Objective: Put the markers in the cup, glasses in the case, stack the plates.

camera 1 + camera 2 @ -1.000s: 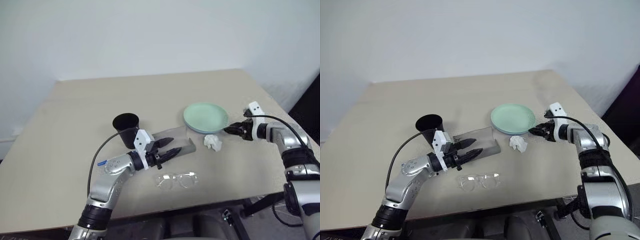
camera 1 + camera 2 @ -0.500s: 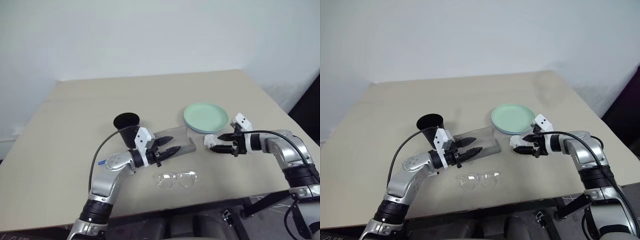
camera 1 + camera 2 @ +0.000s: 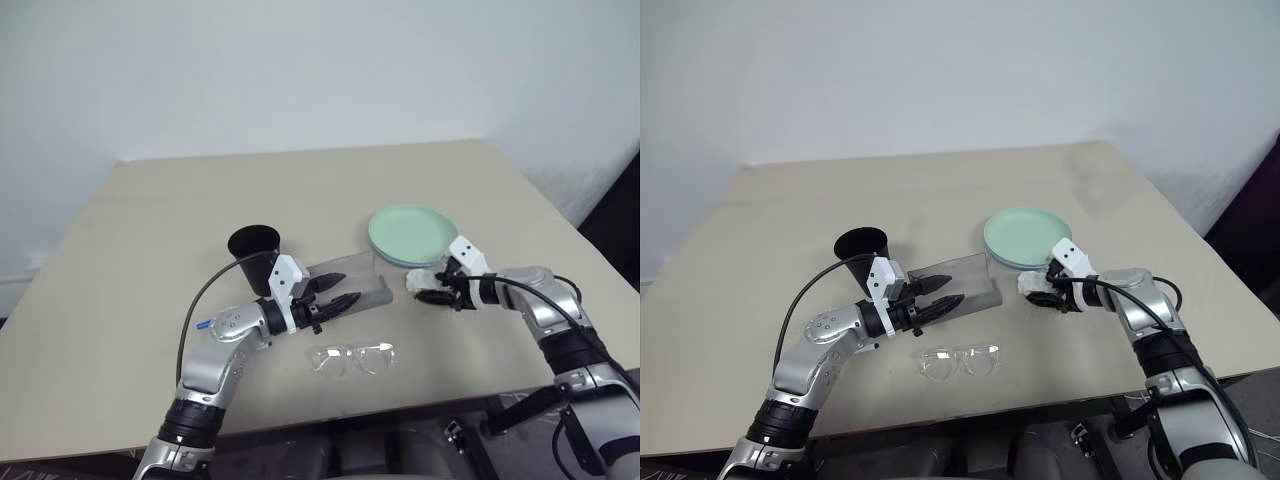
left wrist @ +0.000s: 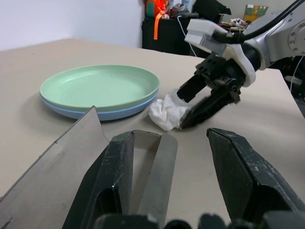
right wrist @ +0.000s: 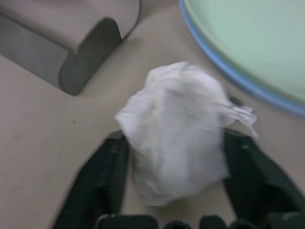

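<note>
Beige table seen from above. The black cup is stood upright left of the table's middle, closer to the near edge than the far one. The grey case is laid open just to the right of the cup, lid raised. The left gripper is held level at the case, fingers spread apart and nothing grasped; in the left wrist view the lid's thin edge is seen between the two fingers, contact cannot be told. The glasses are laid flat near the middle of the near edge, lenses side by side, apart from the case. The plates are already stacked toward the right edge: the mint green plate is set on the light blue plate, only the blue rim showing beneath. A crumpled white paper is lying on the table just beside the stack, on its near side. The right gripper is open around that paper, one black finger on each side, paper resting on the table. One marker, blue cap only, is spotted by the left arm toward the near left corner, mostly hidden.
</note>
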Tool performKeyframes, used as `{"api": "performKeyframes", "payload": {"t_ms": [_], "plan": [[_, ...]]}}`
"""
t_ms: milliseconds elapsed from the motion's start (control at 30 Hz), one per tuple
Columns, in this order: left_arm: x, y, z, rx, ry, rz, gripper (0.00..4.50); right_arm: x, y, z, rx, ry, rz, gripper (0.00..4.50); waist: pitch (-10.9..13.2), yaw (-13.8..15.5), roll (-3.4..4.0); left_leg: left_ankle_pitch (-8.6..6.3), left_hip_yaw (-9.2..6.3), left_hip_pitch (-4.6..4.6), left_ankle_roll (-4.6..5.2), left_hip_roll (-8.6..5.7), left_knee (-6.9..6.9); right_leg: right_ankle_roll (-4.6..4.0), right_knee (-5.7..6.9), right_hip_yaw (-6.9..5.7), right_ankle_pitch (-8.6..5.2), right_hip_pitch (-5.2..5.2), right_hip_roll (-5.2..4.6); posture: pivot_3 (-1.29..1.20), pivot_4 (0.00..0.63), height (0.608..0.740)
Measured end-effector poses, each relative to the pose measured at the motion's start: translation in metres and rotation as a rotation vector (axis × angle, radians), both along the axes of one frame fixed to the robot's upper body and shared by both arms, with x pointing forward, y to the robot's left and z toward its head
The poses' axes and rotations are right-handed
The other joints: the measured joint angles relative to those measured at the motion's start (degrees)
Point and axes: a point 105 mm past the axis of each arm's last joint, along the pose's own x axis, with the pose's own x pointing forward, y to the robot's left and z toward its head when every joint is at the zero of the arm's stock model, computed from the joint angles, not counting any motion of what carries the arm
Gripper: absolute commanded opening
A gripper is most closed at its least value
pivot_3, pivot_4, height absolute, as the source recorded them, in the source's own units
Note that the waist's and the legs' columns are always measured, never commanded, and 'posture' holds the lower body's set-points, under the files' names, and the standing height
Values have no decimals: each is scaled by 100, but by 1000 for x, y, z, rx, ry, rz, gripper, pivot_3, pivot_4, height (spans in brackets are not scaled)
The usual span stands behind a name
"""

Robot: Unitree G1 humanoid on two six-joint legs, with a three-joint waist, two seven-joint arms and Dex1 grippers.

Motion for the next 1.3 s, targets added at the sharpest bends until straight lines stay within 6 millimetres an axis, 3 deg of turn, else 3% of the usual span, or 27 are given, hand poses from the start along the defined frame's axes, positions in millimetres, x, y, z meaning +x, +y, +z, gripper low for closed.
{"api": "performKeyframes", "payload": {"t_ms": [167, 433, 500, 600, 767, 933, 1100, 1300], "plan": [[0, 2, 0, 6, 0, 5, 2534, 5, -1, 20, 70, -39, 4, 108, 0, -1, 0, 1, 1, 1, 0, 0, 1, 0, 0, 0, 0, 1, 0, 0, 0, 740], [0, 2, 0, 8, -1, 6, 2534, 41, 5, 88, 198, -209, -64, 46, 0, -2, 0, 1, 1, 3, -1, 3, 1, 0, 3, 0, 0, 0, 1, 0, 0, 740], [0, 2, 0, 8, -2, 6, 2534, 54, 6, 91, 210, -222, -120, 46, 0, -2, 0, 1, 2, 3, -2, 1, 1, -1, 3, 1, 0, 0, 1, 0, 0, 740], [0, 1, 0, 7, -3, 5, 2534, 71, 1, 79, 182, -210, -224, 46, 0, 0, 0, 1, 1, 1, -2, 0, 1, -7, 3, 1, 5, -2, 0, 0, 0, 740], [1, 2, 0, 8, -4, 8, 2534, 81, -13, 56, 128, -181, -312, 1637, -1, -16, 1, 0, -3, 0, -1, -7, -12, -32, 3, 6, 22, -6, 1, 0, 0, 740], [1, 2, 0, 8, -4, 10, 2534, 84, -16, 55, 107, -191, -313, 3359, -1, -43, 2, 3, -3, 5, 1, -5, -31, -36, 2, 8, 25, -10, 6, 0, 0, 740], [1, 2, 0, 10, -5, 12, 2534, 81, -14, 55, 110, -217, -250, 3359, -1, -65, 2, 13, -3, 7, 7, -4, -29, -22, 2, 8, 17, -7, 7, 0, 0, 740], [-5, 9, -4, 94, 11, -62, 2534, 44, -5, 48, 93, -315, 55, 3359, -1, -60, 3, 15, -4, 10, 11, -4, -26, -19, 3, 6, 16, -1, 7, 0, 0, 740]]}}
